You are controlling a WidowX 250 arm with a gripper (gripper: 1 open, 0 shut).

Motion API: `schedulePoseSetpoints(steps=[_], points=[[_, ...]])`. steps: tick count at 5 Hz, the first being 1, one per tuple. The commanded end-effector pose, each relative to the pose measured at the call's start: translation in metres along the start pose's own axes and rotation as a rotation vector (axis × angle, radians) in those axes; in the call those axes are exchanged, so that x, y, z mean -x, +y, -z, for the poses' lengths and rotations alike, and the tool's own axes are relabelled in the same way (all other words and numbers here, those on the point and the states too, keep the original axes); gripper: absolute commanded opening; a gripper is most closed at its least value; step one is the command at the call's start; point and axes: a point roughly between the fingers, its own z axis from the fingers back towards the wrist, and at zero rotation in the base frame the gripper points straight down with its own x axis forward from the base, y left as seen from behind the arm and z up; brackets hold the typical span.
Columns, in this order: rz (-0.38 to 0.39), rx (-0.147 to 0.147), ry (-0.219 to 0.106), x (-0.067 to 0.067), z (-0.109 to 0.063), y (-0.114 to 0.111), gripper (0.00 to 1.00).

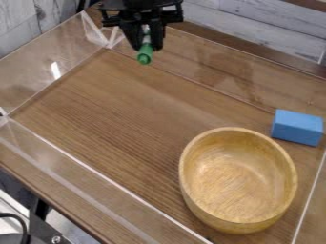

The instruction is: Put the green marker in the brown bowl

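A clear plastic wall [38,71], glossy with glare, fences the left edge of the surface [128,124], which is brown wood-grain laminate with long straight streaks. Near the top, left of center, the black tool [147,43] hangs pointing mostly downward, its fingers clenched on the green marker [148,50]. The marker is held nearly upright above the surface, its green cap lowest, the pale barrel largely hidden between the fingers; any lettering is too small to read. Toward the lower right sits the brown bowl [204,191], round and shallow, light wood with visible grain and a thick smooth rim, well apart from the marker. Just beyond its right side lies a small blue block [298,126], matte and rectangular.
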Motion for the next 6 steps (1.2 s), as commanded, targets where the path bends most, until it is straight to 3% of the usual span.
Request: schedulePoseSetpoints(steps=[1,2,6], points=[[0.085,0.015,-0.095,-0.014,-0.014,0.005,0.0],[0.153,0.023,-0.127,-0.02,-0.011,0.012,0.0],[0.366,0.038,-0.215,-0.017,-0.016,0.017,0.0]])
